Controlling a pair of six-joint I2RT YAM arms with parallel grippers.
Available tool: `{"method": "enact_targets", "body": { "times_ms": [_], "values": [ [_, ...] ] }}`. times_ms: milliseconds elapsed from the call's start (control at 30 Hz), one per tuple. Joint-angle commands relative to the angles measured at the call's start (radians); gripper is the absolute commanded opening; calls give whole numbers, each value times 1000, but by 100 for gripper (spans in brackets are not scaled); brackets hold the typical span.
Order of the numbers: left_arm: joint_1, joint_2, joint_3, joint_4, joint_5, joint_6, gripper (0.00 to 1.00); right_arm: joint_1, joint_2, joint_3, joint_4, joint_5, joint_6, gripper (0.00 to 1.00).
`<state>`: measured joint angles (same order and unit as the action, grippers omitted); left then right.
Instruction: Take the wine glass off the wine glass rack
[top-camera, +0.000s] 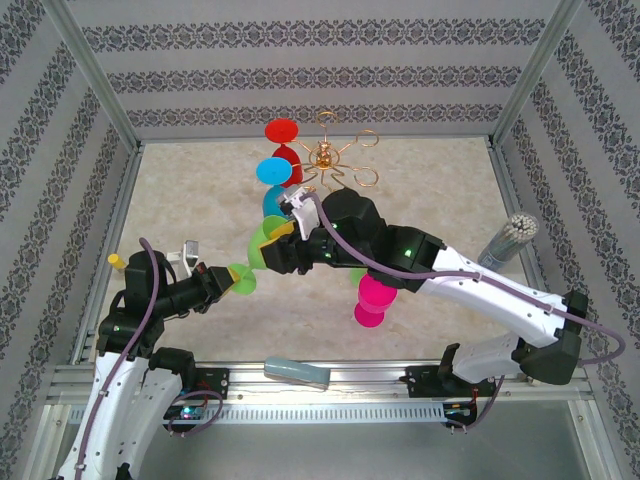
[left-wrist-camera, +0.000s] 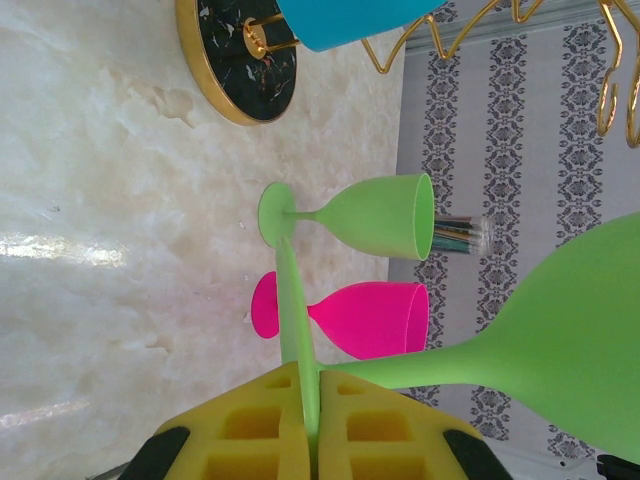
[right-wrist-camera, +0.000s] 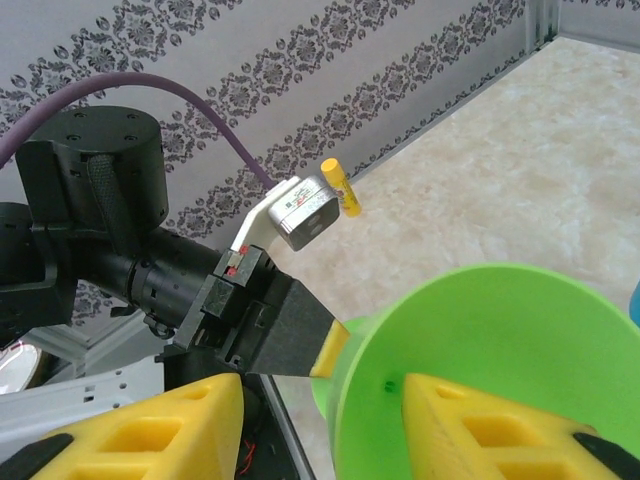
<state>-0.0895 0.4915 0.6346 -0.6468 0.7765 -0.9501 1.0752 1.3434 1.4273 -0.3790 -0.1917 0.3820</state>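
Observation:
A green wine glass (top-camera: 263, 242) lies sideways in the air, away from the gold wine glass rack (top-camera: 327, 156). My left gripper (top-camera: 230, 276) is shut on its foot (left-wrist-camera: 297, 320), which is pinched edge-on between the yellow pads; the bowl (left-wrist-camera: 580, 330) points right. My right gripper (right-wrist-camera: 320, 425) is open and straddles the bowl's rim (right-wrist-camera: 345, 400). One finger (right-wrist-camera: 480, 430) is over the bowl's mouth and the other finger (right-wrist-camera: 190, 430) stands clear outside it. A red glass (top-camera: 282, 133) and a blue glass (top-camera: 274, 170) hang on the rack.
A pink glass (left-wrist-camera: 362, 318) and a second green glass (left-wrist-camera: 372, 215) stand on the table beyond the held one. The rack's black base (left-wrist-camera: 235, 55) is close by. A grey holder of sticks (top-camera: 508, 240) stands at the right, and a grey object (top-camera: 297, 373) lies on the near rail.

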Motion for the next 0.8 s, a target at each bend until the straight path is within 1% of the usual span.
{"method": "enact_targets", "body": {
  "times_ms": [0,167,533,767],
  "values": [
    [10,-13,9,-20,-7,22,0,-8,17,32,-9,-27,-20,44],
    [10,-15,20,-33,-12,27,0,-8,31,36,-7,-41,-17,36],
    [10,-18,32,-42,-26,30,0,-6,28,33,-5,-40,-8,0],
    [10,-5,59,-35,-33,30,1,-1,11,14,13,-20,5,0]
  ]
}}
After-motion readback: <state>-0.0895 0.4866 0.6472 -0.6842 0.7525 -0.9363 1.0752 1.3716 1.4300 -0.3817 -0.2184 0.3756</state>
